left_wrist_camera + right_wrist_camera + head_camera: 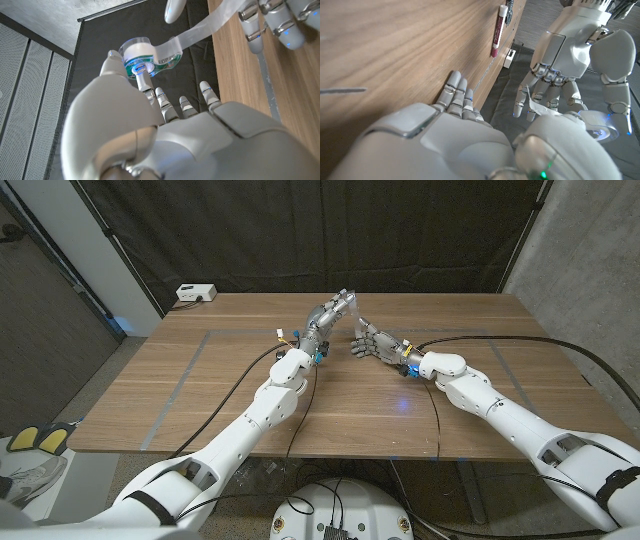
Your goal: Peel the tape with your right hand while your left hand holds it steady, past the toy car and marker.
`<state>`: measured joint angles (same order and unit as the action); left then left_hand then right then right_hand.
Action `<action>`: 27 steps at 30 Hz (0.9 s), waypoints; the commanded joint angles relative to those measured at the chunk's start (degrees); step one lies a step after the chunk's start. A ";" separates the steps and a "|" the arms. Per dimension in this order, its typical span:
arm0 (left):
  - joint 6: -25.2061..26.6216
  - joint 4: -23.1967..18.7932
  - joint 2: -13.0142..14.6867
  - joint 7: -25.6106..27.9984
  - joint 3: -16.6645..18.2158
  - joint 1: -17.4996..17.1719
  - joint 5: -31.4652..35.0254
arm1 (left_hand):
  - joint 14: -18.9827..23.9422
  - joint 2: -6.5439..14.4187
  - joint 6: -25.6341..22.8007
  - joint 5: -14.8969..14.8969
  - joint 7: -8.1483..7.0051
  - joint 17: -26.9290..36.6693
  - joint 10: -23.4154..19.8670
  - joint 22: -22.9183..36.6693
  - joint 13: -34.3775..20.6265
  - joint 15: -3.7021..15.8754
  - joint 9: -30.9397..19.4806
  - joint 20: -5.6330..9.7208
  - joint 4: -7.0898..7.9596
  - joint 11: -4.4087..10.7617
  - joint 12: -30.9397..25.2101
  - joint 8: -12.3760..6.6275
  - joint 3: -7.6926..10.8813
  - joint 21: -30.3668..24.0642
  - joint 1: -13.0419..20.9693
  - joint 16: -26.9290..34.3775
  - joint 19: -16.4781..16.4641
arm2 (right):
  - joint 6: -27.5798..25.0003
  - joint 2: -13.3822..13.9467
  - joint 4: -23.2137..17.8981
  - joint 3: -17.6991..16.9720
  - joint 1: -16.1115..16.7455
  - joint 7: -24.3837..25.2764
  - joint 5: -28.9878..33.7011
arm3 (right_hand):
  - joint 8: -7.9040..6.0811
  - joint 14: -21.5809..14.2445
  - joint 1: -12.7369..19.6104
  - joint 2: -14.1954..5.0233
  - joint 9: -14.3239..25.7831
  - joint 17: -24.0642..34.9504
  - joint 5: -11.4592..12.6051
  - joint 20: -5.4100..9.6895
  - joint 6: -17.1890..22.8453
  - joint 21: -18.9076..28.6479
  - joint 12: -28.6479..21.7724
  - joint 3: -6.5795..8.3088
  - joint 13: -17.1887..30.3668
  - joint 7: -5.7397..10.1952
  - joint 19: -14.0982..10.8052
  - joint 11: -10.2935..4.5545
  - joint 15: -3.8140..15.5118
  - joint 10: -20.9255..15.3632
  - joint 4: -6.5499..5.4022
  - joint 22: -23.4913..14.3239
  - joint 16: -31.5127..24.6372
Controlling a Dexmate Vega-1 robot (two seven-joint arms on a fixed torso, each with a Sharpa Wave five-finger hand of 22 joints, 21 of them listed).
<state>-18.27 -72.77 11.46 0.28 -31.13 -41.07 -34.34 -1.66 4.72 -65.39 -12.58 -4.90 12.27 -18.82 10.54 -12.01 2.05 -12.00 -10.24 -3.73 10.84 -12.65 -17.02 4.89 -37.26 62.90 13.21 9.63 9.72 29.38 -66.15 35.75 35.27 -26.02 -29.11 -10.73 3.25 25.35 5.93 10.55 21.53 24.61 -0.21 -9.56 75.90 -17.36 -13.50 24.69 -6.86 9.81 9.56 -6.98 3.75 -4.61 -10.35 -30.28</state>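
The left hand (333, 311) is lifted up over the far middle of the wooden tabletop (200, 390). It holds a tape roll (145, 57) in a clear holder. In the left wrist view the roll sits up at the fingertips (142, 80), and the thumb and one finger pinch it.

A see-through strip of tape (200, 31) comes off the roll. It stretches from the roll over to the right hand (370, 343). The right hand is just beside the left hand, a bit nearer to the robot and lower, close to the tabletop. In the left wrist view the right hand's fingers (270, 20) sit at the far end of the strip. I cannot tell for sure if they pinch it or only touch it. In the right wrist view a bit of tape (540, 107) hangs between the two hands, near the left hand's fingers (547, 95).

A marker (497, 31) with a dark red body and a white cap lies on the tabletop, close to the edge, well apart from the tape roll. It is seen in the right wrist view.

A small white box (195, 294) sits at the far edge of the tabletop, well off to the left of the tape roll. Black cables (520, 345) run across the tabletop on the right hand's side of the roll.
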 commanded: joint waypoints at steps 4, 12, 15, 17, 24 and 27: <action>0.24 -4.67 2.72 -0.96 0.58 -2.72 -0.87 | 0.11 2.45 -3.07 -0.27 -3.03 0.07 0.03 0.32 -0.12 1.09 -0.23 -0.03 -0.10 -0.01 0.07 -0.37 -0.32 0.18 2.48 -0.24 -0.44 | 0.34 2.66 -6.86 -1.05 4.16 6.63 2.72 | -1.80 5.84 2.62 -1.04 0.04 -4.48 0.78 1.52 -5.04 -5.12 1.69 -1.57 -3.28 -4.58 6.65 -0.30 0.83 1.27 0.57 0.73 5.67; 0.19 -7.05 5.03 -2.95 1.56 -4.49 -2.54 | 0.15 2.48 -3.20 -0.30 -3.16 0.07 0.04 0.33 -0.12 1.15 -0.26 0.02 -0.09 0.05 0.08 -0.43 -0.37 0.27 2.50 -0.22 -0.50 | 16.34 -1.77 -4.26 -3.50 8.52 19.44 8.65 | -2.57 3.19 5.14 -2.55 0.02 -8.19 0.36 3.90 0.59 -7.86 1.41 -1.55 -5.86 -2.83 2.62 -2.06 3.79 -1.57 1.21 0.91 7.22; 0.02 -7.84 6.07 -4.24 2.09 -4.97 -3.39 | 0.14 2.48 -3.17 -0.30 -3.04 0.07 0.06 0.33 -0.12 1.12 -0.20 0.00 -0.08 -0.02 0.09 -0.39 -0.40 0.32 2.51 -0.23 -0.49 | 18.37 -2.34 -6.14 -4.33 10.03 25.67 12.26 | -3.02 -0.01 6.72 -3.08 0.03 -10.04 -0.22 4.58 4.42 -9.46 0.60 -1.59 -7.43 -2.21 -0.61 -2.58 4.67 -4.91 1.71 0.93 7.59; -0.10 -8.38 6.71 -4.94 2.53 -5.32 -4.01 | 0.13 2.49 -3.17 -0.31 -3.03 0.07 0.02 0.33 -0.12 1.11 -0.21 -0.01 -0.07 0.13 0.07 -0.39 -0.41 0.34 2.51 -0.23 -0.51 | 19.17 -2.65 -7.35 -4.82 10.88 29.11 14.34 | -3.16 -1.55 7.06 -3.18 -0.01 -10.48 -0.48 4.49 5.91 -10.09 0.28 -1.71 -8.02 -1.96 -1.71 -2.89 5.36 -6.23 1.80 0.93 7.58; 0.23 -10.19 9.47 -7.27 3.95 -6.80 -6.02 | 0.13 2.49 -3.02 -0.32 -3.06 0.07 -0.03 0.34 -0.12 1.12 -0.21 0.06 -0.05 0.02 0.05 -0.33 -0.47 0.42 2.51 -0.24 -0.53 | 20.76 -4.30 -10.72 -6.35 13.20 39.78 21.34 | -3.64 -5.52 7.75 -3.62 -0.09 -11.10 -1.21 4.22 10.65 -11.86 -0.83 -2.01 -9.69 -0.44 -4.72 -3.80 5.90 -10.56 1.85 0.88 7.77; 0.17 -10.67 10.54 -8.51 4.61 -7.38 -7.02 | 0.12 2.50 -3.09 -0.33 -3.05 0.07 0.02 0.34 -0.12 1.15 -0.16 -0.03 -0.04 0.08 0.08 -0.32 -0.50 0.46 2.51 -0.24 -0.53 | 18.53 -4.42 -13.79 -6.92 14.27 44.98 25.89 | -4.22 -8.00 7.59 -3.88 -0.10 -11.21 -1.73 4.31 14.43 -12.90 -1.46 -2.30 -10.68 0.90 -6.44 -4.88 6.66 -13.15 1.60 0.84 7.87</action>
<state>-18.20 -81.06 18.40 -4.84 -28.47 -46.42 -38.55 -1.66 4.72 -65.39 -12.52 -4.90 12.27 -18.82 10.81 -12.01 2.05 -12.12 -9.92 -3.96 10.84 -12.65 -17.17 4.65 -36.82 62.90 13.21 9.32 26.64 26.67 -74.01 30.99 45.74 2.43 -14.75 -14.44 -2.94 32.37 2.46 10.40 10.38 23.20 1.99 2.52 63.57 -18.11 -15.25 14.52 -6.57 4.46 5.36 -0.84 -7.46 -2.84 -9.33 -22.63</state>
